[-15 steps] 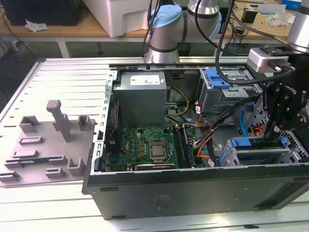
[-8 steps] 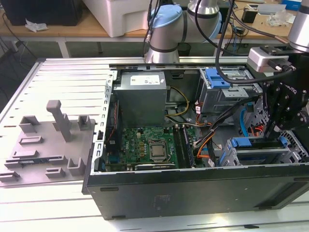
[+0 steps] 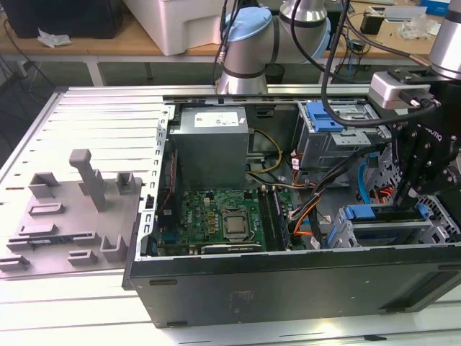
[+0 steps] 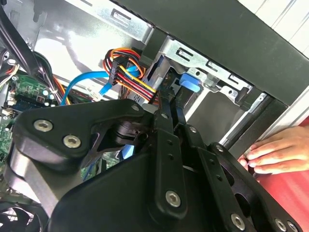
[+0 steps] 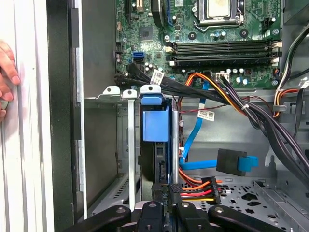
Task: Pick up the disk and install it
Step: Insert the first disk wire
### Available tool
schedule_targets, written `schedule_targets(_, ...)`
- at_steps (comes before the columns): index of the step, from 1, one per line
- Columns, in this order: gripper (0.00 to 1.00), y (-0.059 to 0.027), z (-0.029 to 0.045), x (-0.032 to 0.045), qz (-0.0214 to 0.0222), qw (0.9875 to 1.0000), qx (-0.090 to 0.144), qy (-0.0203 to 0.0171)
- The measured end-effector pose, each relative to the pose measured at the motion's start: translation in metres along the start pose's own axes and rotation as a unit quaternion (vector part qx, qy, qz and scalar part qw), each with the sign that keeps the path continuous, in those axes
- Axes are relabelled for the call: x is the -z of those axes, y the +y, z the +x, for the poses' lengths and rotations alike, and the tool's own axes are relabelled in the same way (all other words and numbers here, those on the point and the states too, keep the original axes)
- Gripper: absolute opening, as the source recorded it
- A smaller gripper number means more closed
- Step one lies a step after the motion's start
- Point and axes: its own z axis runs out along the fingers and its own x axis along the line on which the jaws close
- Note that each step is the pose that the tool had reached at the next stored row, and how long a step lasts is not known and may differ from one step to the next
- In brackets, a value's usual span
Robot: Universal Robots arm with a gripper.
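Pinching disk [image 5: 155, 126], seemingly, fingers [image 4: 165, 126] nearly closed | slatted metal table [image 3: 86, 108] | bench [image 3: 108, 45] behind

We see a silver arm [image 3: 242, 76], pale blue joint caps [image 3: 248, 29], black cables [image 3: 326, 72], and a black gripper [image 4: 170, 107] with silver screws [image 4: 72, 141].

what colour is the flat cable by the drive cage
Cable is blue; best in first wrist view.

So the disk [image 5: 155, 126] is standing on its edge, slid down into a slot of the metal drive cage [image 5: 129, 145] in the first wrist view. You mostly see its blue plastic bracket end-on: a wide blue tab on top, a thin blue rail down one side, and the dark drive body tucked between.
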Motion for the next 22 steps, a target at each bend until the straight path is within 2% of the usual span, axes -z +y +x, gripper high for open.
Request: schedule_targets(22, 0.16, 0.0001, -0.0006, -0.004, 0.0, 1.0, 0.0, 0.0)
